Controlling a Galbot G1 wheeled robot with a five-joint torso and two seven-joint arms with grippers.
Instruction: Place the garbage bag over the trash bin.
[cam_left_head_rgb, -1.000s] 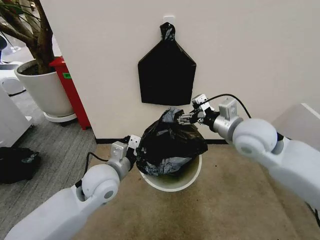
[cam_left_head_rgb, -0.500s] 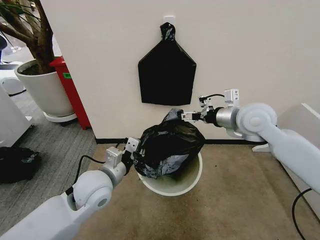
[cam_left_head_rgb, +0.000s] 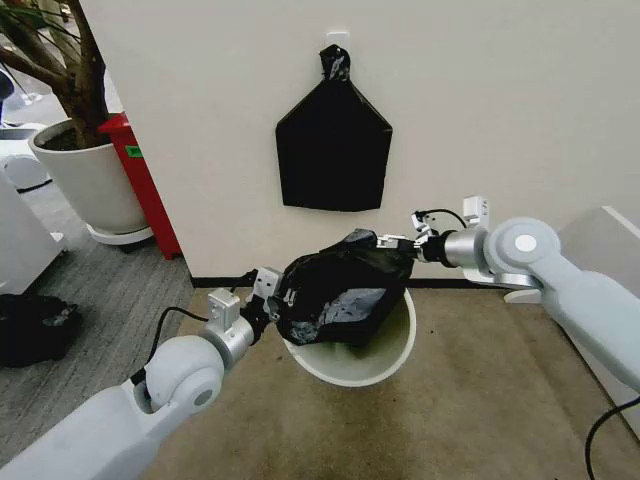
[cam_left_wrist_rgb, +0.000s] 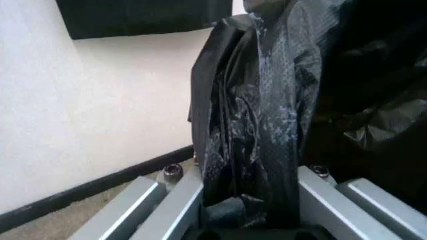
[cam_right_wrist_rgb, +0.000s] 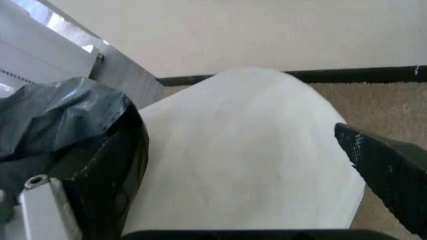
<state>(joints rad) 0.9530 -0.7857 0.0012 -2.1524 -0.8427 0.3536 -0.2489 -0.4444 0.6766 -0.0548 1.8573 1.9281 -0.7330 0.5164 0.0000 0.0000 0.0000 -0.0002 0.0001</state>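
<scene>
My left gripper clamps the crinkly, glossy black garbage bag above the round white trash bin.

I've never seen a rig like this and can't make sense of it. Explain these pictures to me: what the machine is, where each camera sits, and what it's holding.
This is a wheeled robot with two arms, each ending in a gripper. The head view looks down from the robot's head. The other two pictures come from cameras on its wrists, so they sit very close to the work.

On the carpet by the wall stands the trash bin, a small white bucket. Above it the garbage bag, thin black plastic, is held by the left arm. The left gripper is shut on one side of the bag; the left wrist view shows the plastic pinched between its fingers. The right gripper is open on the other side.
</scene>
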